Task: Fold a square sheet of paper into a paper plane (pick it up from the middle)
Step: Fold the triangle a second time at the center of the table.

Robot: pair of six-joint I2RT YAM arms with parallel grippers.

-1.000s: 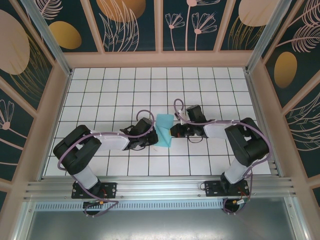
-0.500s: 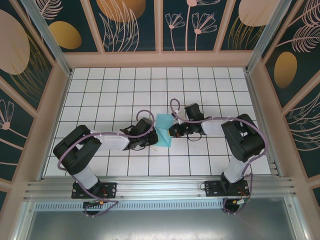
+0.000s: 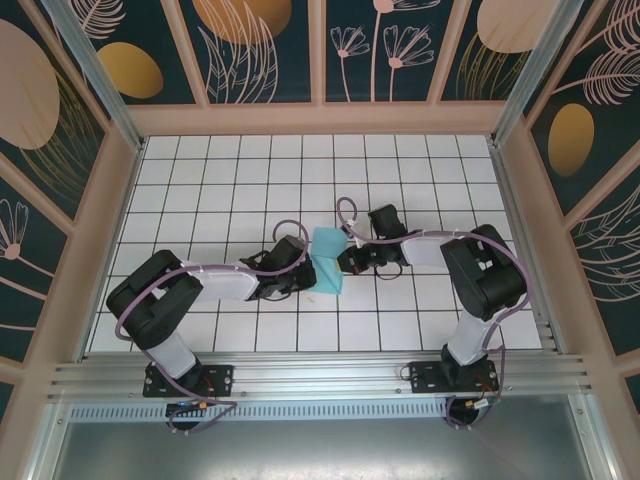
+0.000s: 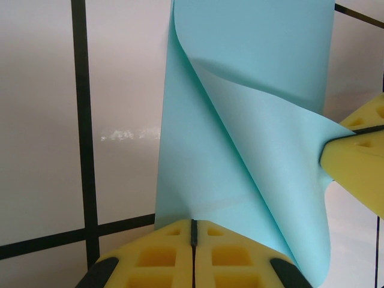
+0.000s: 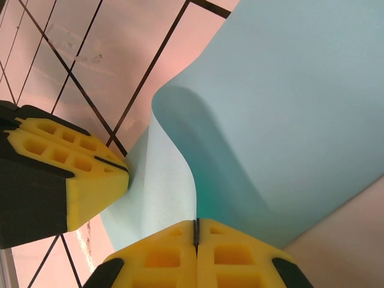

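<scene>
Paper: one light-blue sheet (image 3: pixel 328 260), curled over on itself, near the centre of the bench (image 3: pixel 200 170).
Arms: two, elbows bent, forearms low over the tiles and reaching inward toward each other.
Left end effector (image 4: pixel 193 227): one; yellow pads pinched together on the sheet's 9 o'clock edge.
Right end effector (image 5: pixel 196 225): one; yellow pads pinched together on the sheet's 3 o'clock edge.

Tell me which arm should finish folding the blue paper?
Probably the right: the right gripper is shut on the curled-up flap of the square sheet of paper, ready to carry it across, while the left gripper pinches the opposite edge.
</scene>
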